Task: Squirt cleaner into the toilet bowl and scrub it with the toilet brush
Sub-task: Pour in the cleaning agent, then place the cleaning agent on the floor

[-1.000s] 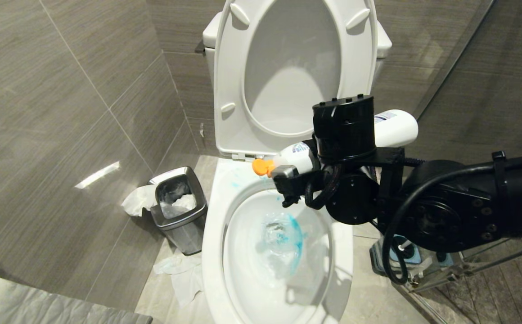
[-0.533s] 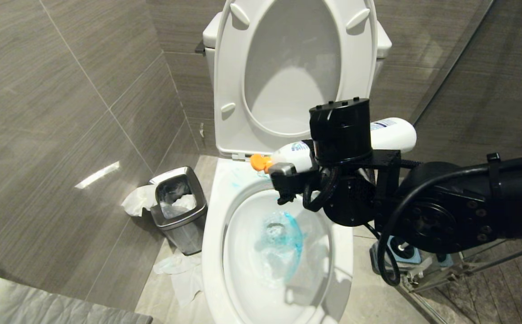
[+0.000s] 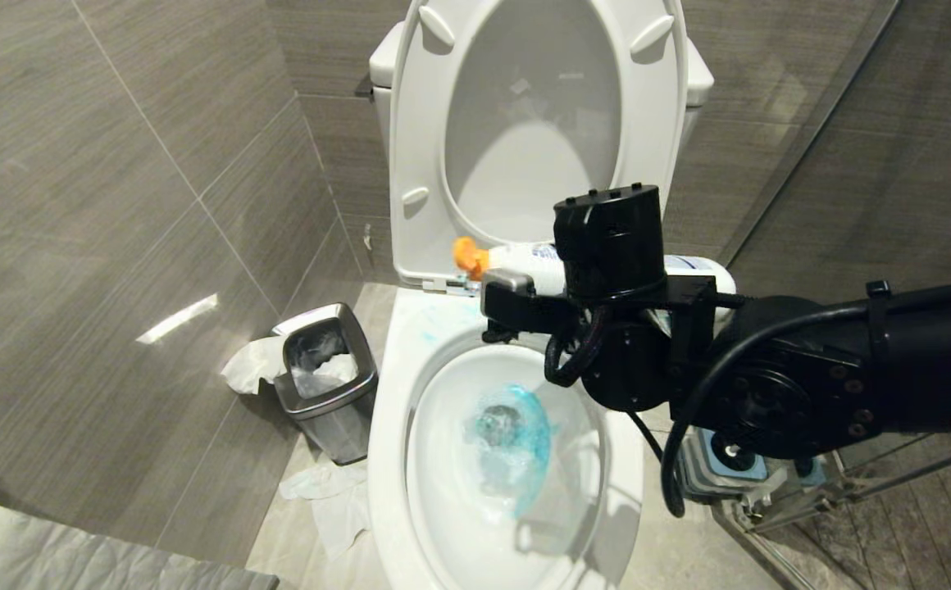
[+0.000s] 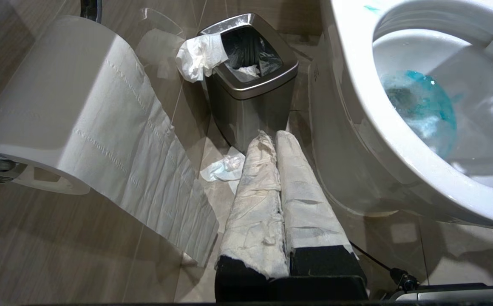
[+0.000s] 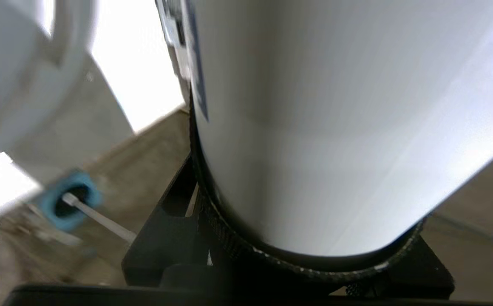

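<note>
R gripper [image 3: 525, 299] is clamped on a white cleaner bottle [image 3: 693, 269], fingers abt half spread w/ the bottle body filling the gap between them. In the right wrist view the bottle [image 5: 314, 127] takes up most of the frame, seated against the black gripper base. Bottle lies roughly level, long axis running across the head view: orange cap [image 3: 467, 256] points toward the robot's left, rounded bottom end toward the right, mostly hidden behind the black wrist housing. Cap sits over the rear rim of the toilet bowl [image 3: 398, 393], just in front of the raised seat and lid.

Cleaner [image 3: 525, 426] shows as a turquoise pool at the bottom of the basin, w/ faint blue smears on the rear left rim. From the left wrist view the same blue pool [image 4: 425, 106] is visible inside the bowl [image 4: 357, 85].

Toilet brush [image 3: 734, 449]: white handle stands in its blue-and-grey holder on the floor to the right of the bowl, partly hidden by the R arm; in the right wrist view the handle [image 5: 97, 219] is a blurred white rod coming from the blue opening, slanting down and to the right out of it.

L gripper [image 4: 278, 140] hangs low beside the bowl, its paper-wrapped fingers pressed together, gripping nothing, pointing at a steel waste bin [image 4: 250, 85]. Toilet paper roll [image 4: 80, 127] hangs close by.
</note>
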Robot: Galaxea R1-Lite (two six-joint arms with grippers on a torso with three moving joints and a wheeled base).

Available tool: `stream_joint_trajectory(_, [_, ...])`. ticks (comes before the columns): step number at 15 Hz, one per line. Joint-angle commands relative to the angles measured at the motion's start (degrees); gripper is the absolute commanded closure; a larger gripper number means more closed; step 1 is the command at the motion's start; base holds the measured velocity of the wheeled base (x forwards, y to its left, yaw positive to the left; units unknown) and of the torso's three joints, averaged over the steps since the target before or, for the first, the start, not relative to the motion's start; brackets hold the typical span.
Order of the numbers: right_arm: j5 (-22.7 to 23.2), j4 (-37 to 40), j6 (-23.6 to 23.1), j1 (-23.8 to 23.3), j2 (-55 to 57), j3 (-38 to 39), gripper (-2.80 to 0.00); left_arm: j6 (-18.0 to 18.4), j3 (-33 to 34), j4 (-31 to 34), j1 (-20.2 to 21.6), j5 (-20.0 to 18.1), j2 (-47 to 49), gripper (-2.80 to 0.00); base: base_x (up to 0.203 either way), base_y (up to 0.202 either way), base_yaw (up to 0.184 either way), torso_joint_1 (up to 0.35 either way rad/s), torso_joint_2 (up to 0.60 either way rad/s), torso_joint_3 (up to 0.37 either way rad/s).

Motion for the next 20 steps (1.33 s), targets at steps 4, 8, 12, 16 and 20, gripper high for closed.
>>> stream_joint_trajectory(4, [1.99,-0.13,12.87,-0.84,2.85,-6.28,0.0,0.02,0.0,-0.01,0.02,0.01,0.09,0.0,0.0,0.0,0.0,0.0,0.0,0.0])
stream_joint_trajectory(8, [2.16,1.46,14.15,-3.35,1.65,-8.7,0.0,0.02,0.0,-0.01,0.0,0.01,0.09,0.0,0.0,0.0,0.0,0.0,0.0,0.0])
stream_joint_trajectory(12, [7.02,12.12,14.61,-5.87,-1.87,-13.82,0.0,0.02,0.0,-0.01,0.02,0.01,0.09,0.0,0.0,0.0,0.0,0.0,0.0,0.0])
stream_joint_trajectory(16, [10.34,23.66,18.87,-5.97,-5.96,-20.34,0.0,0.02,0.0,0.01,0.02,0.01,0.09,0.0,0.0,0.0,0.0,0.0,0.0,0.0])
stream_joint_trajectory(20, [14.87,37.85,21.24,-5.95,-8.33,-30.05,0.0,0.02,0.0,-0.01,-0.04,0.01,0.09,0.0,0.0,0.0,0.0,0.0,0.0,0.0])
